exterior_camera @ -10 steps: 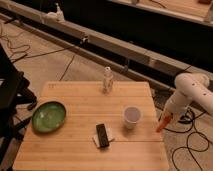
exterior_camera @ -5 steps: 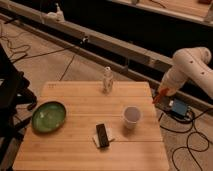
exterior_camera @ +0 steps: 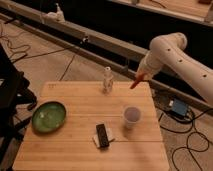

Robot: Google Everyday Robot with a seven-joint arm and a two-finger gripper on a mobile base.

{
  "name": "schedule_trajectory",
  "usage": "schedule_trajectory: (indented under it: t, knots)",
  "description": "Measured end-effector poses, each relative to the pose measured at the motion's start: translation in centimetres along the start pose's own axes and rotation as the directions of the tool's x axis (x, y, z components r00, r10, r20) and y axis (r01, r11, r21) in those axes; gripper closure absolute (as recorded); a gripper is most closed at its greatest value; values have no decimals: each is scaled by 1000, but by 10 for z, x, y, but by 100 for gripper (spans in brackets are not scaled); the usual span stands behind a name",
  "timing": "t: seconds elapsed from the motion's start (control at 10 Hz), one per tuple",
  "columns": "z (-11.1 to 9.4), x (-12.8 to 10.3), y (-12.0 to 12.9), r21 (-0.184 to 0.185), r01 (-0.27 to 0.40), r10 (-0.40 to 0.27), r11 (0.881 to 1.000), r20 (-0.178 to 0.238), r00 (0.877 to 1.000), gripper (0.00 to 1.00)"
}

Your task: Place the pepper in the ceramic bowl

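Table [exterior_camera: 75,152]: light wooden top that carries the black block and its pad, the cup, the bowl and the bottle.
Black block [exterior_camera: 102,134]: lies flat near the front middle of the table, on top of a small white pad [exterior_camera: 94,141] that shows past its edges.
Paper cup [exterior_camera: 132,116]: stands upright right of centre, just beyond the black block and well apart from the bowl. Its inside looks dull and greyish; whether it holds anything cannot be told.
Ceramic bowl [exterior_camera: 36,116]: green and glossy, sitting near the table's left edge. Its inside shows only shiny glaze.
White bottle [exterior_camera: 107,80]: small and upright, near the far edge at about the middle.
Gripper [exterior_camera: 141,76]: at the end of the white arm [exterior_camera: 172,50], hanging over the table's far right corner and closed on the pepper's upper end.
Pepper [exterior_camera: 135,82]: orange-red and slender, held in the air with its tip slanting down and left. It is above the table's far edge, right of the white bottle, and far from the ceramic bowl.
Blue box [exterior_camera: 178,108]: on the floor right of the table, among cables [exterior_camera: 192,142].
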Motion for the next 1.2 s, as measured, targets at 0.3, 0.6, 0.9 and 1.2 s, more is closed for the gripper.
schedule_trajectory:
  t: [0.3, 0.6, 0.9, 1.2]
  knots:
    - [28, -51, -93, 152, 118, -131, 981, 78, 988, 100]
    - [57, -106, -172, 272, 215, -262, 938, 150, 953, 100]
    - [85, -146, -223, 367, 235, -331, 900, 224, 917, 100]
    - [112, -180, -269, 467, 195, -369, 863, 317, 874, 100]
